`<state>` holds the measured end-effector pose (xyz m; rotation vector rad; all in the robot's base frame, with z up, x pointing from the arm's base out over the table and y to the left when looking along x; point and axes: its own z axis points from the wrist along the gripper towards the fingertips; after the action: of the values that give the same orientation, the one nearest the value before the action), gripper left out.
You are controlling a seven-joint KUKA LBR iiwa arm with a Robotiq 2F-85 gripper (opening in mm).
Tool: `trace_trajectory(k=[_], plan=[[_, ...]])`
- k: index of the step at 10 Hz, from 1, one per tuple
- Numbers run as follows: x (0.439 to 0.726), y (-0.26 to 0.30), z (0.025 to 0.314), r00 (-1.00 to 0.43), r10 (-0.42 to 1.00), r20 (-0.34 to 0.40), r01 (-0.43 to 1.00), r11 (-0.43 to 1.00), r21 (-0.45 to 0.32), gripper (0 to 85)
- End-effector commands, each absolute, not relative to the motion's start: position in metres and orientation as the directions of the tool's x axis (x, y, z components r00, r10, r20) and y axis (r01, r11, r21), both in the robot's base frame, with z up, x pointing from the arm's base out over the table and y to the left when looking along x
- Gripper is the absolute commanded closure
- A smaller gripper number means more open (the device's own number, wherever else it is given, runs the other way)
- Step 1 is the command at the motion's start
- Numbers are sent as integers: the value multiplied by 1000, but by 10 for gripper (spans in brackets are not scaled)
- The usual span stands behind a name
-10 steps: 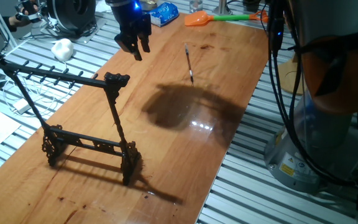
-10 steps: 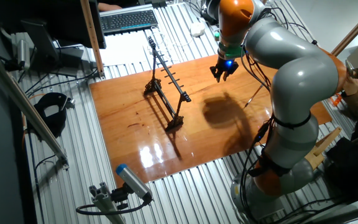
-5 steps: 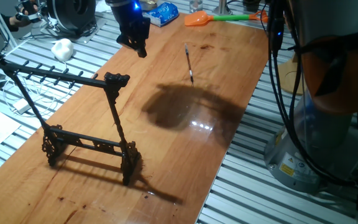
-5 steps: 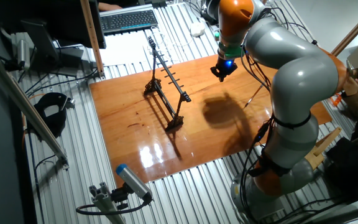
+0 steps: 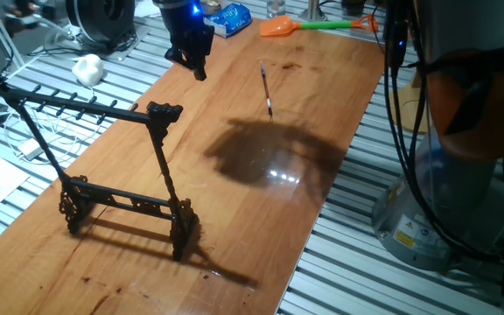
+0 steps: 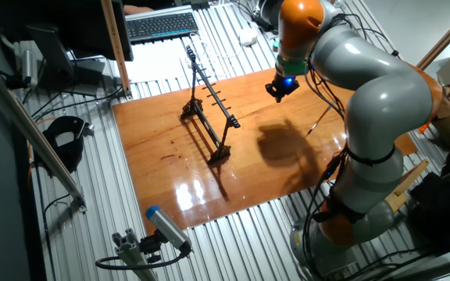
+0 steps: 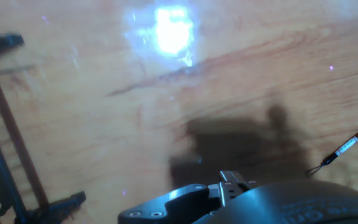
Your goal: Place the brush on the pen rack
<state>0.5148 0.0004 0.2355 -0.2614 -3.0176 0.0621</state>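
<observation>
1. The gripper (image 5: 199,68) is being held above the table (image 5: 234,210) with its fingers pinched together, nothing in them.
2. The brush (image 5: 266,87) is lying flat on the wood, off to one side of the gripper, well apart from it.
3. The rack (image 5: 121,175) is standing upright further down the table, nothing being hung on its pegs.
</observation>
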Motion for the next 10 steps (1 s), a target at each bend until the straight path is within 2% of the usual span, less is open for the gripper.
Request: trace_trajectory(k=[1, 2, 3, 4, 5, 6, 7, 9, 10], plan=[[515, 1, 236, -968, 235, 89, 226, 969, -100, 850], [515, 1, 236, -974, 198, 107, 193, 980, -54, 850], [515, 1, 236, -947, 284, 146, 284, 959, -27, 850], [515, 1, 236, -944, 303, 126, 285, 947, -149, 850], [515, 1, 236, -936, 334, 112, 312, 933, -179, 850], [515, 1, 236, -929, 357, 100, 335, 923, -188, 850], [514, -12, 235, -918, 385, 95, 362, 912, -194, 680], [511, -57, 228, -909, 408, 86, 384, 900, -204, 680], [511, -84, 223, -912, 400, 96, 379, 908, -181, 680]])
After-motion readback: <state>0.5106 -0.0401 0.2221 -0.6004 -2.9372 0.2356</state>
